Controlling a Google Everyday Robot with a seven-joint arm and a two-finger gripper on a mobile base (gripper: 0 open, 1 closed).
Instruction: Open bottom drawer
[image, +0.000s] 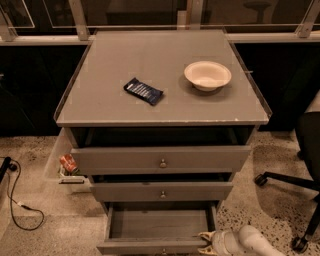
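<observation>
The bottom drawer (160, 224) is the lowest of three gray drawers and stands pulled out, showing a plain gray, empty inside. Its front panel (150, 246) runs along the bottom edge of the view, with the knob just at the edge. My gripper (205, 242) is at the drawer's right front corner, its pale fingers (204, 235) against the top edge of the front panel. The white arm (250, 242) comes in from the lower right. The middle drawer (162, 191) and top drawer (161, 160) are each pulled out slightly.
On the cabinet top (100, 100) lie a dark snack packet (143, 91) and a white bowl (207, 75). A clear bin (65, 167) with a red item hangs at the left side. A cable (15, 200) lies on the floor left; an office chair base (295, 185) stands right.
</observation>
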